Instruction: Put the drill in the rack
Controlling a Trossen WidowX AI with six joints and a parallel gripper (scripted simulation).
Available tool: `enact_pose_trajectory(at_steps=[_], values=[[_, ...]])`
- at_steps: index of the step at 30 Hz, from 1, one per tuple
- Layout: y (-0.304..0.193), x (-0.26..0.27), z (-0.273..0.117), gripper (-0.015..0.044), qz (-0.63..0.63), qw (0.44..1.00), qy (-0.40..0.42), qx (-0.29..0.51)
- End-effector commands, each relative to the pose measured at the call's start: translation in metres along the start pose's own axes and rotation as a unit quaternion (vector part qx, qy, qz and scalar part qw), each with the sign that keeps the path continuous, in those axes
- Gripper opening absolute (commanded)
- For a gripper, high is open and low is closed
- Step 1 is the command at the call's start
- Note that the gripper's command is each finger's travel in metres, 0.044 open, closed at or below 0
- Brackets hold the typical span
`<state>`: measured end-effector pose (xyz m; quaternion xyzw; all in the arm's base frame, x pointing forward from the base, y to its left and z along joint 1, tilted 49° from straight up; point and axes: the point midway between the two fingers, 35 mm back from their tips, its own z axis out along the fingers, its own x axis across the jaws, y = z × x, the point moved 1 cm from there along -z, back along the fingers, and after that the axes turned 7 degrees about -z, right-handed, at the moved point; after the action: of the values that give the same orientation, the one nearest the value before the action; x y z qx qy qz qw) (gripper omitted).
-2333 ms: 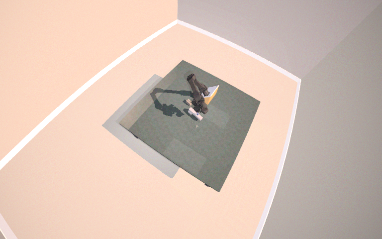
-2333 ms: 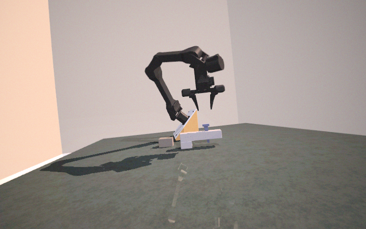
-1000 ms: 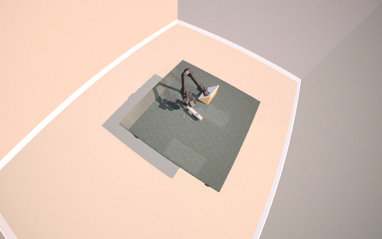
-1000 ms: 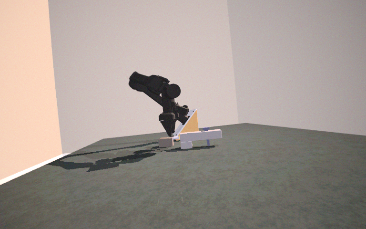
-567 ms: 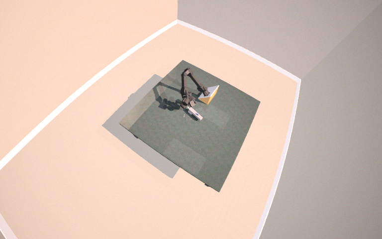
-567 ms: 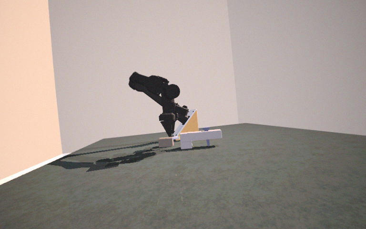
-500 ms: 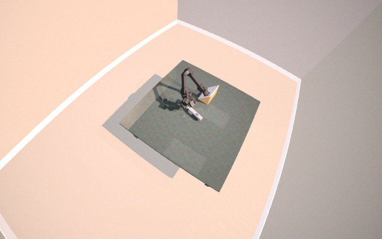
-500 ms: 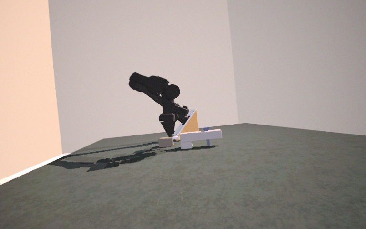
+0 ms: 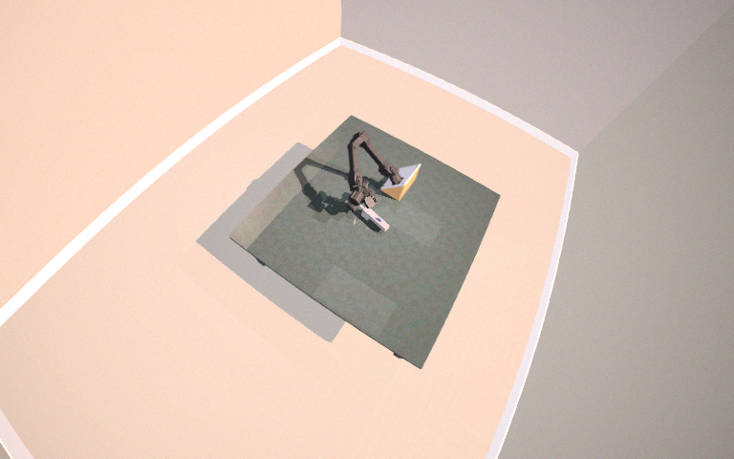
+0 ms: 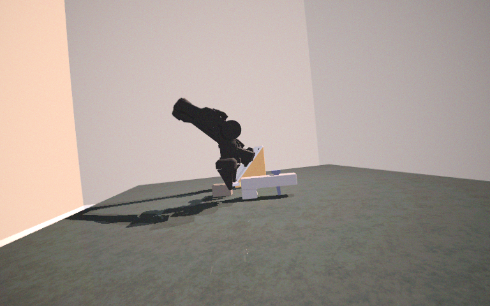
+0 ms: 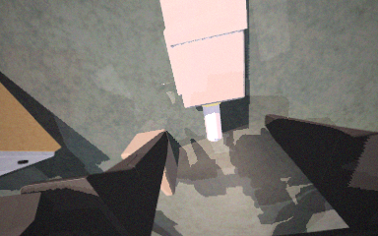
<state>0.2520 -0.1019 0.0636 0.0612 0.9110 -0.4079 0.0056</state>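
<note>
A long pale pink housing (image 9: 373, 217) (image 10: 268, 181) (image 11: 209, 69) rests on a foot near the arm. The blue key (image 9: 377, 219) (image 10: 275, 172) passes through its far part, with its head just above the top and its tip below. The white drill (image 10: 235, 184) (image 11: 213, 129) sticks out of the housing's near end. My gripper (image 10: 231, 187) (image 11: 214, 128) is open and empty, low by the drill, with its fingertips on either side of it in the wrist view. A low pinkish-brown block (image 10: 218, 190) (image 11: 143, 143), probably the rack, is partly hidden by one finger.
The arm's base stands on an orange-sided wedge (image 9: 409, 184) (image 10: 256, 166) (image 11: 22, 125) with a white sloping top, to the left in the wrist view. The grey-green table top (image 9: 421, 281) (image 10: 325, 252) carries the arm's shadow beside the housing.
</note>
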Motion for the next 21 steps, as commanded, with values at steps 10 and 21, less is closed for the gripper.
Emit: enact_pose_trajectory(at_steps=[10,21], values=[[0.005,0.001,0.021,0.0440,-0.004,1.000,0.001,0.003],[0.005,0.001,0.022,0.0282,0.000,1.000,0.000,0.001]])
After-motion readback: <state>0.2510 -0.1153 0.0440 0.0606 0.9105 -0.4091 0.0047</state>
